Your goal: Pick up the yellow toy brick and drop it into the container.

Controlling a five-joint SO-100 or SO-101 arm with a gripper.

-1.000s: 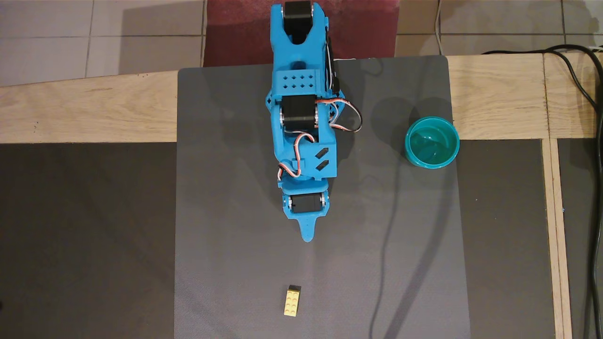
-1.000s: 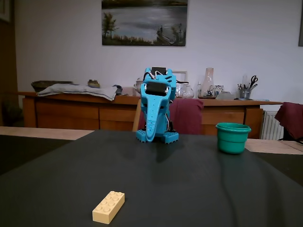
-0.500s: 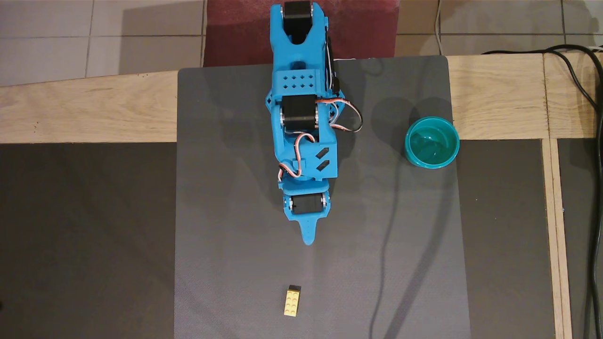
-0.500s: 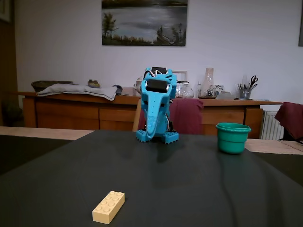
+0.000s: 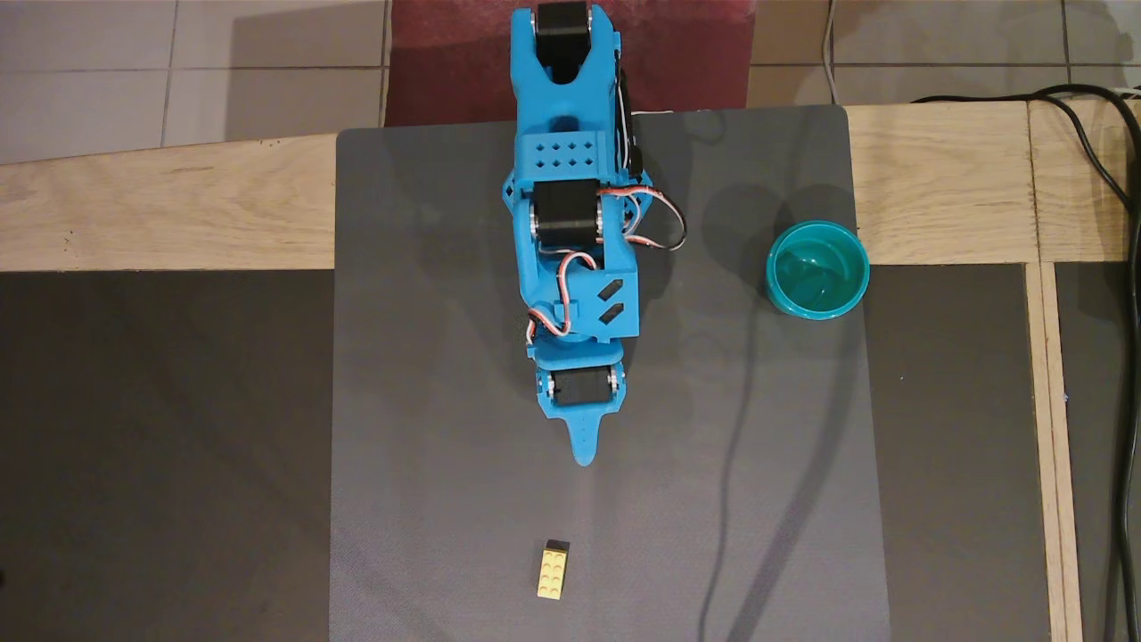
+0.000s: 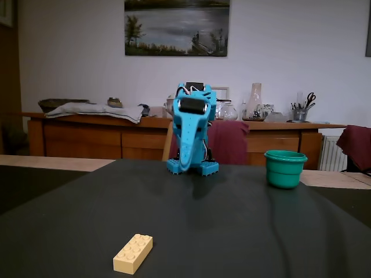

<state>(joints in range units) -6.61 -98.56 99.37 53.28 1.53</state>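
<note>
The yellow toy brick [image 5: 553, 571] lies flat on the dark grey mat near its front edge, its shaded end turned toward the arm; the fixed view shows the yellow toy brick [image 6: 133, 253] studs up at the bottom left. The container [image 5: 817, 269], a teal cup, stands upright at the mat's right edge and looks empty; in the fixed view the container [image 6: 284, 168] is at the right. My blue gripper [image 5: 584, 458] points at the brick from about a hand's length behind it, fingers together with nothing in them. In the fixed view the gripper [image 6: 184, 167] hangs tip down in front of the arm's base.
The grey mat [image 5: 428, 446] covers the middle of a wooden table [image 5: 160, 214]. Black cables [image 5: 1125, 267] run down the far right side. A sideboard [image 6: 87, 136] with clutter stands behind the table in the fixed view.
The gripper has crept slightly forward toward the brick, and its wrist has lifted a little. Brick and cup have not moved.
</note>
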